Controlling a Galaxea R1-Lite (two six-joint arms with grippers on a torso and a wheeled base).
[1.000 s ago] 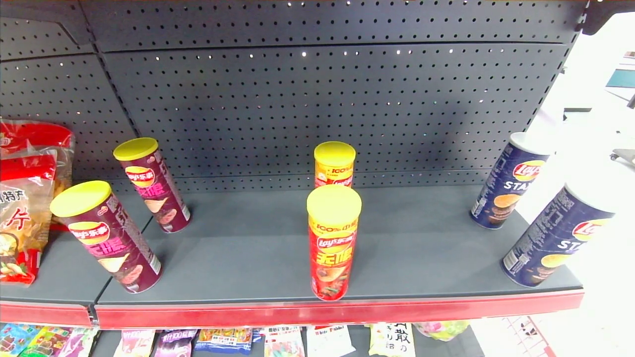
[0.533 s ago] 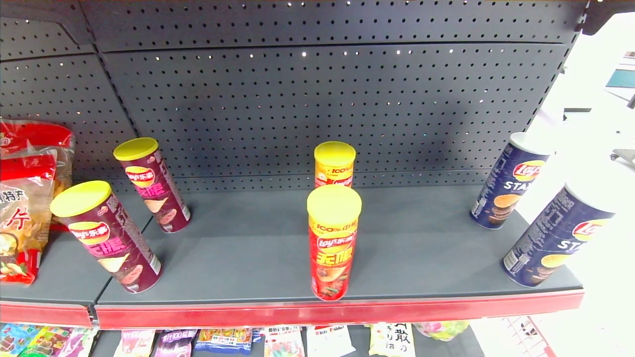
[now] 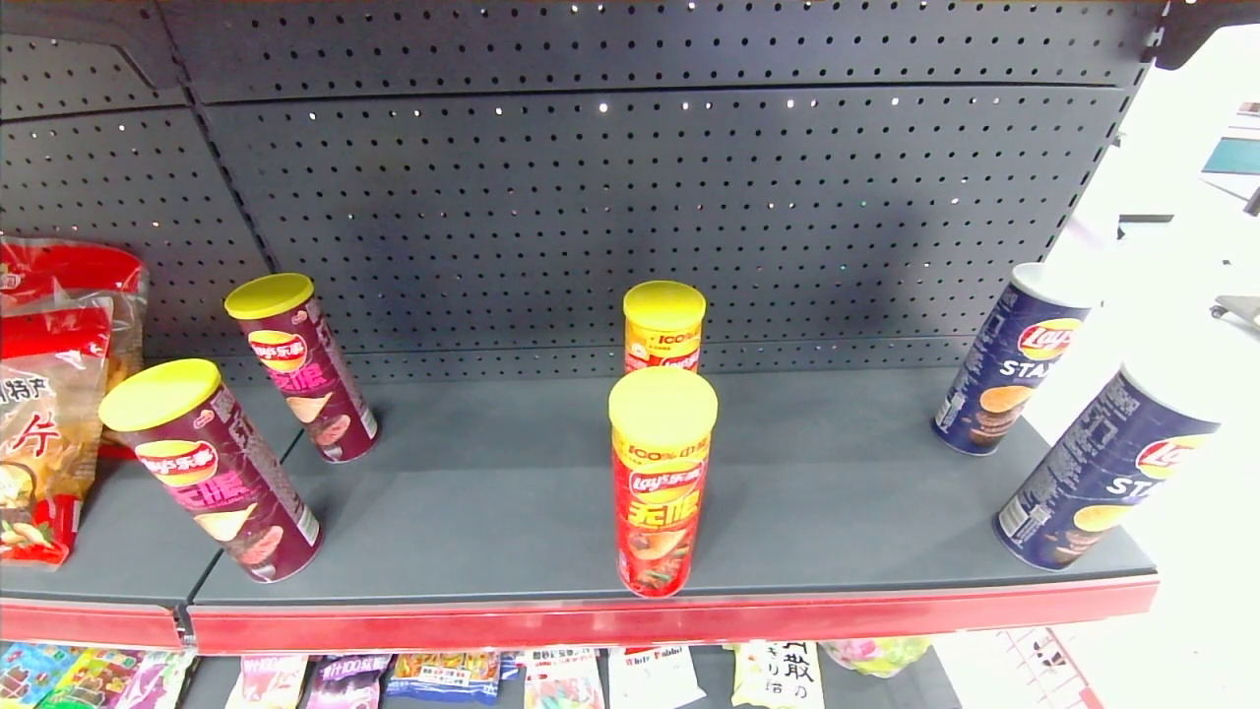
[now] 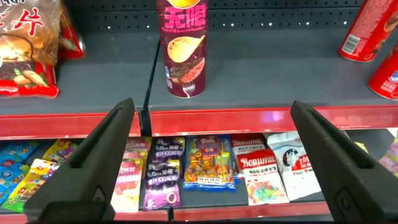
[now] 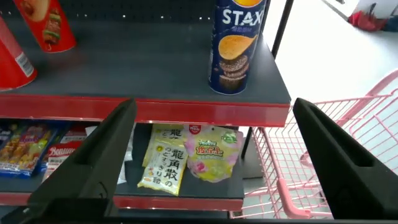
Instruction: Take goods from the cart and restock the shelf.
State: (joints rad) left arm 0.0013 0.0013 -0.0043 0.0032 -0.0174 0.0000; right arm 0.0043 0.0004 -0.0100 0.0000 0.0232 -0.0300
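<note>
The grey shelf [image 3: 472, 492] with a red front edge holds upright chip cans. Two maroon cans [image 3: 212, 468] stand at the left, two red cans with yellow lids [image 3: 660, 483] in the middle, and two blue cans [image 3: 1102, 478] at the right end. My left gripper [image 4: 212, 109] is open and empty, in front of the shelf edge below the front maroon can [image 4: 181, 50]. My right gripper [image 5: 214, 106] is open and empty too, facing the shelf edge near the front blue can [image 5: 238, 46]. The pink wire cart [image 5: 311, 162] stands beside the shelf's right end.
Snack bags [image 3: 49, 394] lean at the far left of the shelf. The lower shelf carries several candy and snack packets [image 4: 208, 165], [image 5: 186, 158]. Wide bare gaps lie between the can groups. A perforated back panel [image 3: 630, 217] closes the shelf behind.
</note>
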